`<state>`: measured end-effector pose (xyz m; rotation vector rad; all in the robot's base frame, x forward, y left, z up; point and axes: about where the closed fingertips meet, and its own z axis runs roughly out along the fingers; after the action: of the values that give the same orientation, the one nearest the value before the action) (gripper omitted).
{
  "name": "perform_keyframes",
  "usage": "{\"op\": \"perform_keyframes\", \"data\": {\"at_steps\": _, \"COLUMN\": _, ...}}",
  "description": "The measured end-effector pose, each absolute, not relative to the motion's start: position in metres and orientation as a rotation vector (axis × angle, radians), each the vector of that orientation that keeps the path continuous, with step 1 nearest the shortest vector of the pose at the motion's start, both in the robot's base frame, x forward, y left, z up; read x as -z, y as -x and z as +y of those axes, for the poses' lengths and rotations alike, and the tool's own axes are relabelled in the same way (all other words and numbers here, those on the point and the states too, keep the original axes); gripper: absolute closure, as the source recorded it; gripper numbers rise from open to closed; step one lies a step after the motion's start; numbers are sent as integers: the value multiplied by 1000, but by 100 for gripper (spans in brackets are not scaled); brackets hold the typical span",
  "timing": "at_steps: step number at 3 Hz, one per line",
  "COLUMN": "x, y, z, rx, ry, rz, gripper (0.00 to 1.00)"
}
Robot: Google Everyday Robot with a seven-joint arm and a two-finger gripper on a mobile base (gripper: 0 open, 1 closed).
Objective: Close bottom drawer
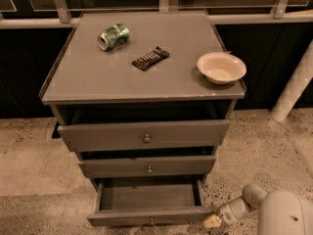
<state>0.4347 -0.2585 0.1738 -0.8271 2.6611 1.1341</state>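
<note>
So the bottom drawer (148, 216) is pulled well out, way past the two drawers (146, 151) above it. The gripper (212, 222) sits low, just beside that drawer's right front corner, and there's no telling if it's open or closed. On the tabletop (93, 80): green can (114, 36) lying near the back-left corner, dark bar (150, 58) mid-back, bowl (221, 67) by the right edge.

white rounded arm (286, 213), grey wrist (234, 210), pale yellowish tool (212, 222) at bottom right.
</note>
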Motion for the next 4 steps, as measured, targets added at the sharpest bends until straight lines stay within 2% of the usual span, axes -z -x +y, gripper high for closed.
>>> {"op": "perform_keyframes", "data": {"at_steps": 4, "x": -173, "y": -485, "z": -253, "rx": -967, "ry": 752, "rz": 2596, "gripper": 100}}
